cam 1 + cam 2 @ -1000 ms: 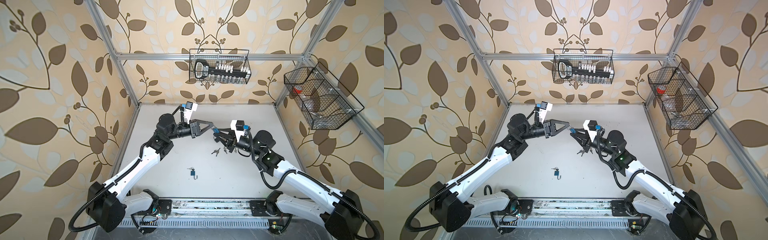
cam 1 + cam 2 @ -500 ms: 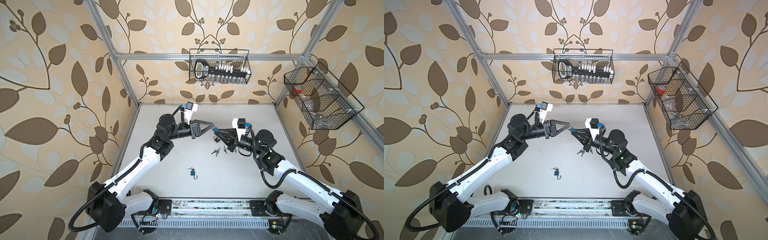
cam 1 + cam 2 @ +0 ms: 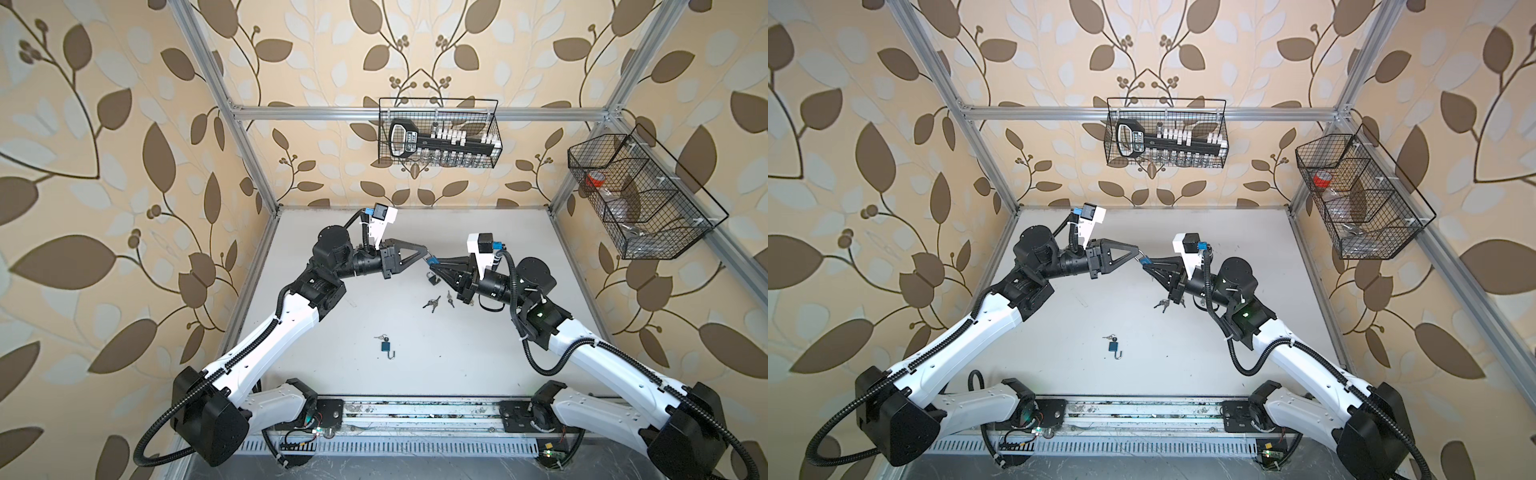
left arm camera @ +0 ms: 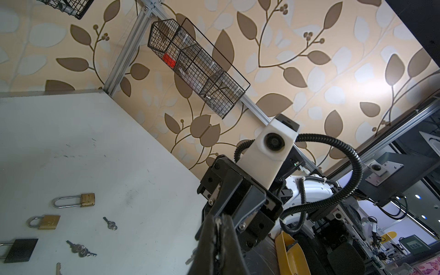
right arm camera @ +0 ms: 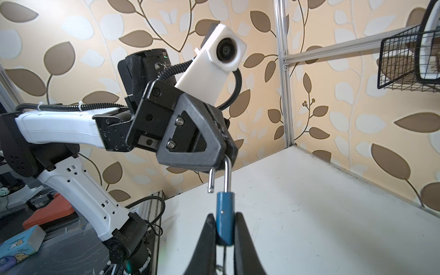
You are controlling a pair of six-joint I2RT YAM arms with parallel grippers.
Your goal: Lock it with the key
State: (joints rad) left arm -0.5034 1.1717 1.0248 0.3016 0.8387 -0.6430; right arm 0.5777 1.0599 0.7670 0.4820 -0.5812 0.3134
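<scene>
1. Both arms met in mid-air at the centre of both top views, above the table [image 3: 498, 353]. The blue padlock [image 5: 225, 207] hung between them, clear of the surface.
2. Left gripper [image 5: 226, 150]: jaws pressed together on the bend of the shackle [image 5: 228, 173].
3. Right gripper [image 3: 437, 263]: pinching the blue body from both sides. This showed best at the bottom centre of the right wrist view.
4. The shackle stood open. Its long leg sat in the body; its short leg hung free, off to the side of the body.
5. Something thin dangled under the body. I could not tell whether it was a key.
6. Loose keys [image 3: 432, 302] lay on the table just below the grippers in a top view. A second blue padlock [image 3: 385, 346], also open, lay lower in the frame with small keys [image 3: 380, 337] beside it.
7. Judgement: the step in hand looked like seating the free leg into the body, with any key turn to follow.
8. Risk: pushing the two grips together with the free leg off its hole would jam the leg on the body's top edge. It could also twist the lock out of the right pinch.
9. Risk: the left hold was on smooth round steel, so the shackle could swivel or slide under load.
10. Risk: both grippers were occupied. Freeing one to fetch a key would leave the lock on a single narrow grip, and it might sag or drop among the keys below.
</scene>
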